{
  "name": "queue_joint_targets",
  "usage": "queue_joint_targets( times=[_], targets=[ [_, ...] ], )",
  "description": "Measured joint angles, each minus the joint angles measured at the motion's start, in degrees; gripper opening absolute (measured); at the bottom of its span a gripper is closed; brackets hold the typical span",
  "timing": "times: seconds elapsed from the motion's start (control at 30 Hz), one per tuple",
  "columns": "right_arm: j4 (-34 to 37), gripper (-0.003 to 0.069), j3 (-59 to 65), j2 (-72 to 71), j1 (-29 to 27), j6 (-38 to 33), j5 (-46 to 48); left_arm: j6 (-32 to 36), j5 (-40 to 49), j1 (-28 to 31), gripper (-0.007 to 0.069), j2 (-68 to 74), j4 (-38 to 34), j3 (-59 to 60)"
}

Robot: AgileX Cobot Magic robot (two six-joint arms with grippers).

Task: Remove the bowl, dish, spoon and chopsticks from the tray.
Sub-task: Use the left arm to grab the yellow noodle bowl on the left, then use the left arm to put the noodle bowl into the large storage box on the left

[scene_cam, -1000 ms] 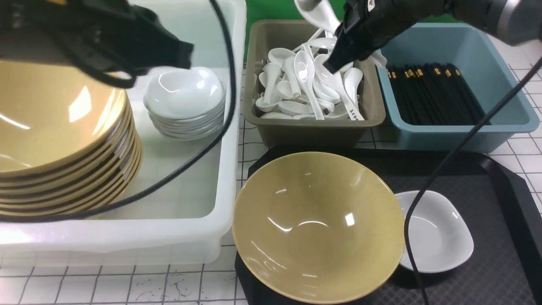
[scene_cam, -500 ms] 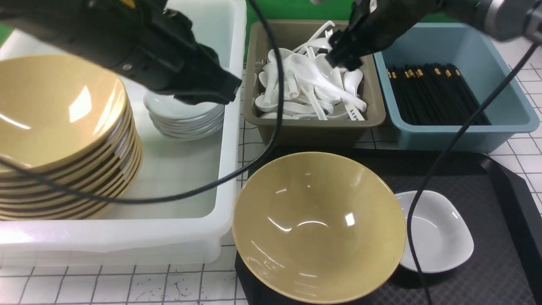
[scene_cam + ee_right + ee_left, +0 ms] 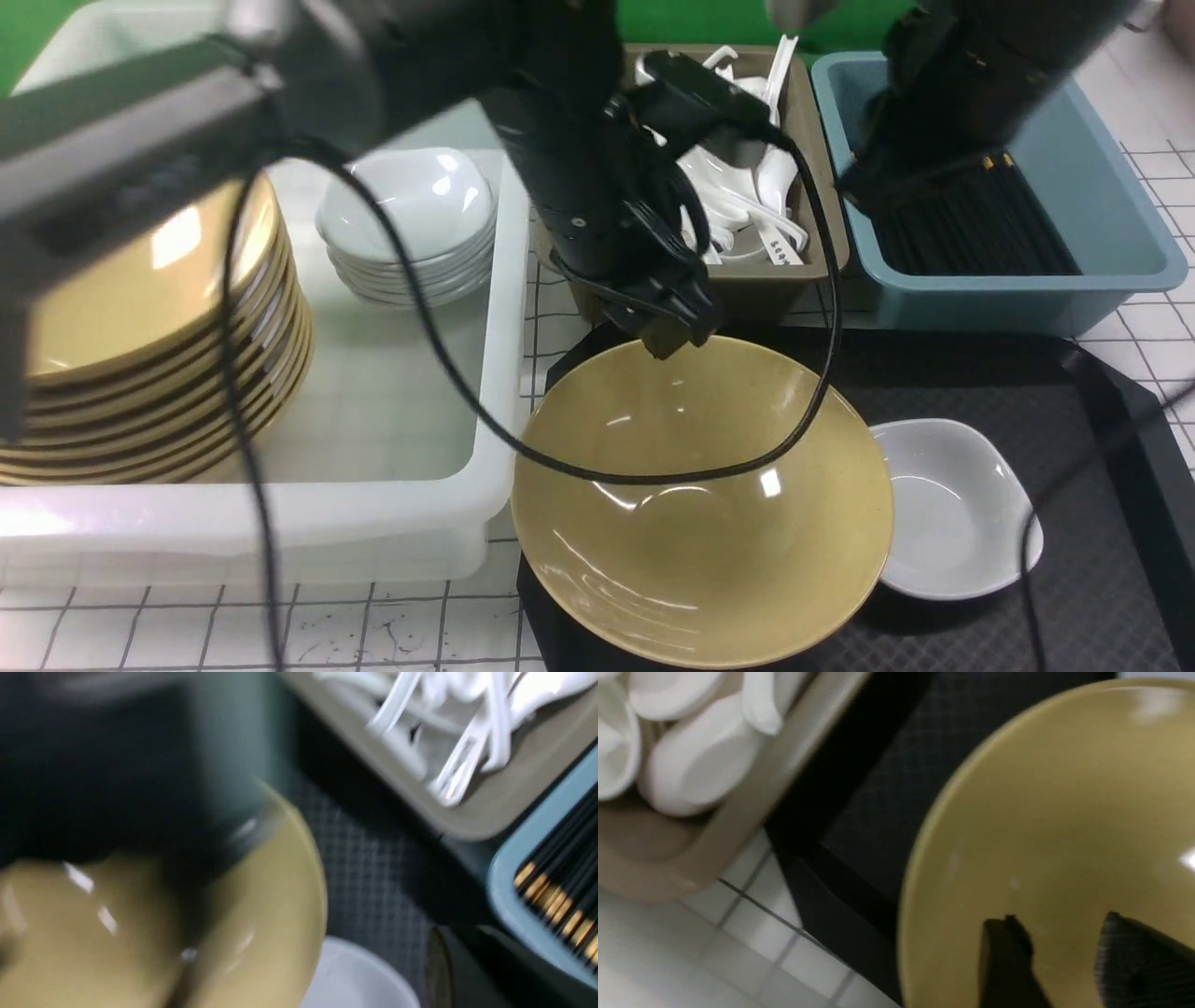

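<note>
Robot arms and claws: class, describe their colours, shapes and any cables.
The left claw is black, with ridged fingertips. The right claw is black too. Both arms have dark, angular ends and grey, rounded parts further back. A thin black cable loops from the left arm.

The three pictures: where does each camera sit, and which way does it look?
Front view: between the arms, looking forward at the wide yellow bowl; both dark arms show.
Left wrist view: on the left wrist, facing that bowl; two dark fingertips show.
Right wrist view: on the right wrist, facing bowl and small white dish; dark fingertips show.
Both wrists share the bowl.
</note>
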Motion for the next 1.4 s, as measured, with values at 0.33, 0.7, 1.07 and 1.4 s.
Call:
queue_joint_targets(
  times=[0.33,0.7,1.07,1.4],
  targets=[
    [0.2,0.0037,15.9,-13.8,0.0,-2.9,0.3,-5.1,-1.1,0.0,0.0444,8.5,6.6,-2.3],
    [0.3,0.0039,19.4,-15.2,0.0,-3.2,0.2,-5.0,3.3,0.0,0.0121,10.7,1.2,-2.4],
    [0.1,0.0044,14.9,-19.1,4.2,-3.3,0.4,-6.0,4.8,0.9,0.0006,-2.1,2.7,-4.4],
    [0.3,0.0046,2.3,-20.4,22.0,-2.8,0.3,-6.5,6.1,23.4,0.0006,-26.6,-10.0,-1.2]
  ],
)
